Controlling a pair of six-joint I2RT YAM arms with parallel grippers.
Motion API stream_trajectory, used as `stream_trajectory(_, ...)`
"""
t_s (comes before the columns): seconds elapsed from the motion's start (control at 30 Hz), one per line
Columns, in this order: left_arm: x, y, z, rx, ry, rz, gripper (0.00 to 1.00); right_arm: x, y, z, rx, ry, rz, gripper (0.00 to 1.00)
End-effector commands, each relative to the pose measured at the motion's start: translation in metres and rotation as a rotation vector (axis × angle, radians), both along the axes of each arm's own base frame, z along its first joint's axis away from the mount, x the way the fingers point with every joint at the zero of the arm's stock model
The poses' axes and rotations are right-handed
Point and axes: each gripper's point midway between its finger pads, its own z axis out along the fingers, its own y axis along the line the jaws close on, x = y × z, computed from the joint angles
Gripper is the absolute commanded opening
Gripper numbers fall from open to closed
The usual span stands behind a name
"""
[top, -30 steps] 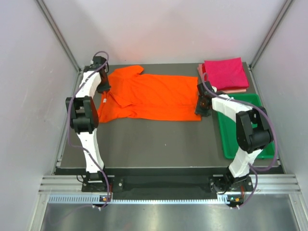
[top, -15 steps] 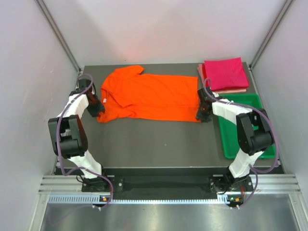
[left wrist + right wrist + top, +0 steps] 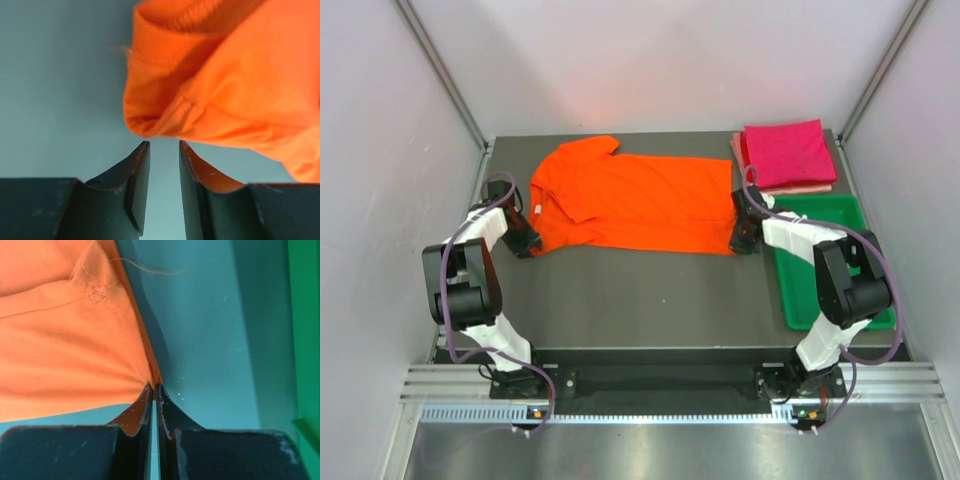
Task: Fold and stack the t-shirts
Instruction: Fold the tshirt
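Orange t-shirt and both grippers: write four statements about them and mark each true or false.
1. The orange t-shirt lies spread out on the table. True.
2. The magenta t-shirt sits inside the green tray. False: it lies folded on the pale pink t-shirt at the table's far right corner, beyond the tray.
3. The left gripper is clamped on orange cloth. False: its jaws stand apart with nothing between them, and the cloth lies just ahead of the tips.
4. The right gripper is closed on a corner of the orange t-shirt. True.
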Motion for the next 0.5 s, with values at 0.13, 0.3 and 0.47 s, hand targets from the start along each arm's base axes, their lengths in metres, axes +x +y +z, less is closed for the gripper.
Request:
stream_trajectory(0.13, 0.021, 0.045, 0.022, 0.219, -0.056, 0.061, 0.37, -0.001, -0.006, 0.015, -0.031, -0.054, 0.029, 0.00)
stream_trajectory(0.3, 0.017, 0.042, 0.002, 0.197, 0.008, 0.044, 0.24, -0.007, -0.006, 0.017, -0.025, -0.057, 0.043, 0.00)
stream_trajectory(0.47, 0.013, 0.043, -0.009, 0.202, 0.058, 0.035, 0.09, -0.019, -0.012, 0.017, -0.038, -0.049, 0.048, 0.00)
